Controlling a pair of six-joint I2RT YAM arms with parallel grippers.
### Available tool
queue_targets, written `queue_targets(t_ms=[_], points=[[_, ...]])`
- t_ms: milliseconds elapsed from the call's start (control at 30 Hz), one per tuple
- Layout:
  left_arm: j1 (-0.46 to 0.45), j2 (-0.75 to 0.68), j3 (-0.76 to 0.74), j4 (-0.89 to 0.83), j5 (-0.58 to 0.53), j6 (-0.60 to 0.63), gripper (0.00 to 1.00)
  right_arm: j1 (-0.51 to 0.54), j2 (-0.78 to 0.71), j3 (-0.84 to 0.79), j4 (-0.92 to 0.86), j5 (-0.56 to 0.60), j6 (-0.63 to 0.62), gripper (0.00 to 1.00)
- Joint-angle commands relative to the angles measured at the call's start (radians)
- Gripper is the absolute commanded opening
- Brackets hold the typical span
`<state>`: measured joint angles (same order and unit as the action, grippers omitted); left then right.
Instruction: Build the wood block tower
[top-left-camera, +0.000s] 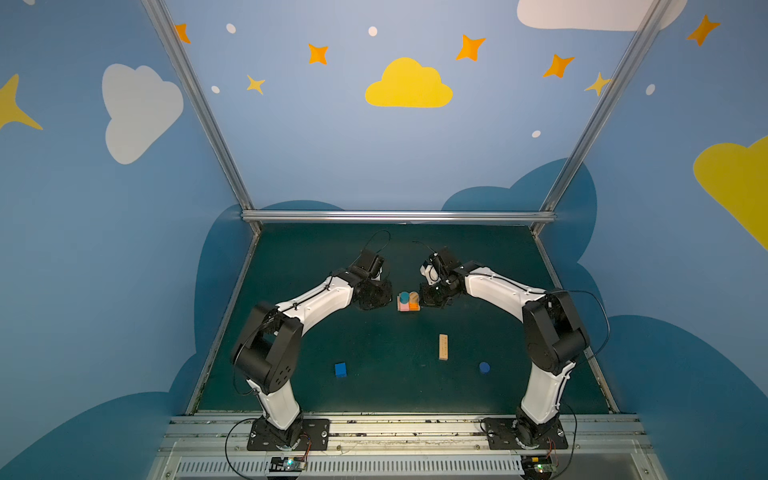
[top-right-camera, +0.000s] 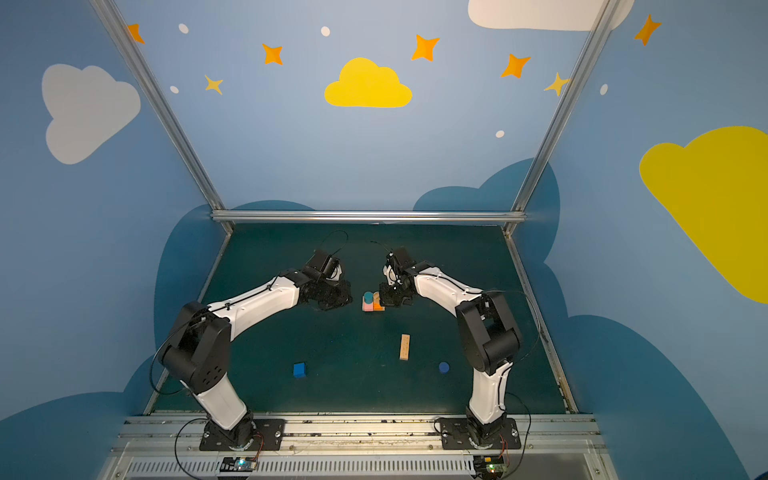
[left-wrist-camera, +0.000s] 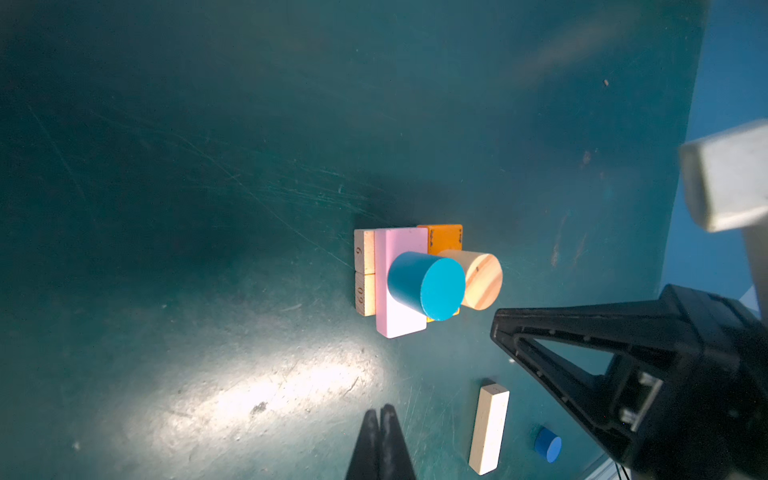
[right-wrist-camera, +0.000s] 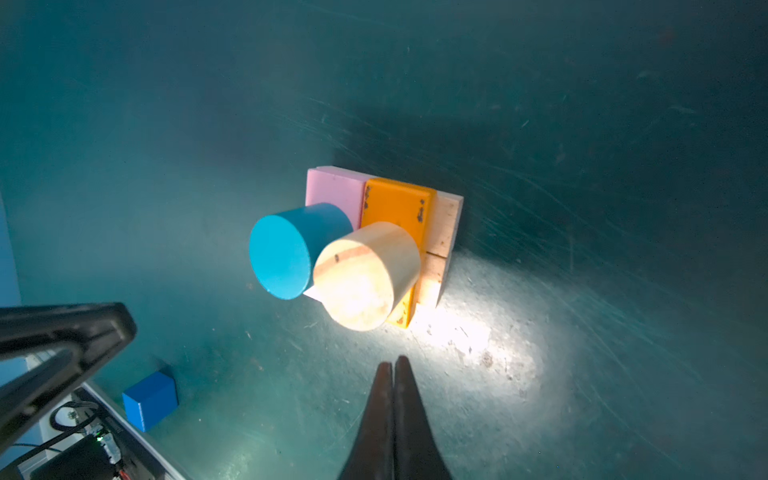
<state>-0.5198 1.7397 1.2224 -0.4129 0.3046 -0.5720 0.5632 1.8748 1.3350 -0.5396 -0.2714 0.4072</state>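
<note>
The wood block tower (top-left-camera: 408, 302) stands mid-tabletop (top-left-camera: 374, 399) between the arms. It has two tan bars (left-wrist-camera: 364, 253) at the bottom, a pink bar (left-wrist-camera: 399, 249) and an orange bar (right-wrist-camera: 395, 208) laid across them, a teal cylinder (left-wrist-camera: 428, 284) on the pink and a tan cylinder (right-wrist-camera: 365, 274) on the orange. The left gripper (left-wrist-camera: 380, 411) and right gripper (right-wrist-camera: 393, 363) flank it, jaws pressed together and holding nothing. A loose tan bar (top-left-camera: 444, 347), a blue cube (top-left-camera: 340, 369) and a dark-blue cylinder (top-left-camera: 484, 367) lie nearer the arm bases.

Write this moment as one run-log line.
tower: teal cylinder on pink bar, tan cylinder on orange bar | loose: tan bar, cube, blue cylinder | left gripper: shut, empty | right gripper: shut, empty
</note>
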Motion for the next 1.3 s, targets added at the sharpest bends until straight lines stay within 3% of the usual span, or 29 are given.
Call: queue_targets(t_ms=[0,1267], points=[[-0.006,0.025,0.029,-0.031,-0.011,0.019,0.04,-0.006,0.013,-0.010,0.013,-0.013,0.006,0.00],[-0.015,0.030,0.041,-0.055,-0.018,0.029,0.04,-0.015,0.038,-0.006,0.046,-0.028,0.028,0.00]])
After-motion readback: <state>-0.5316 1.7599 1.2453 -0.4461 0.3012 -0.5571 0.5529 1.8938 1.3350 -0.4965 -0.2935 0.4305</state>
